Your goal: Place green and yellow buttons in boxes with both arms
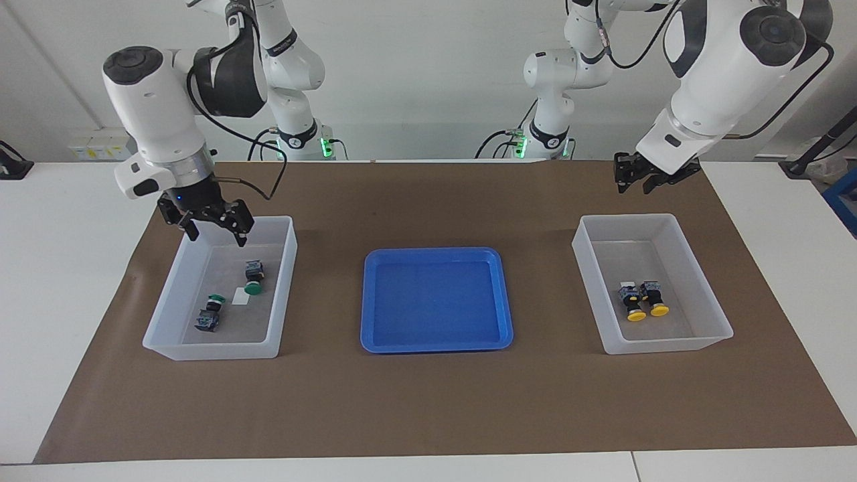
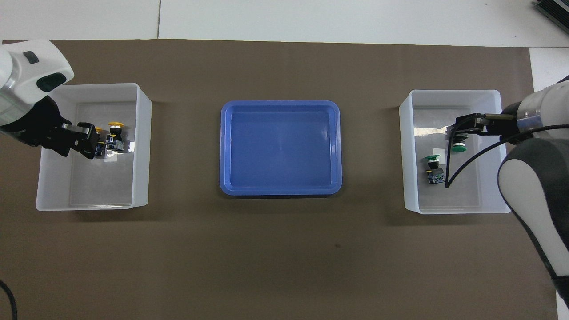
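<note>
Two green buttons [image 1: 253, 278] [image 1: 210, 313] lie in the box [image 1: 214, 349] at the right arm's end; they also show in the overhead view [image 2: 458, 148] [image 2: 434, 170]. My right gripper [image 1: 215, 233] is open and empty, raised over the inside of that box; it also shows in the overhead view [image 2: 461, 127]. Two yellow buttons [image 1: 631, 303] [image 1: 655, 299] lie side by side in the box [image 1: 663, 345] at the left arm's end. My left gripper [image 1: 634, 184] is open and empty, high over that box's edge. In the overhead view the left gripper [image 2: 89, 140] partly covers one yellow button.
A shallow blue tray [image 1: 435, 343] with nothing in it sits mid-table between the two boxes on the brown mat [image 1: 428, 402]. Each box holds a small white label [image 1: 240, 298]. White table surface borders the mat.
</note>
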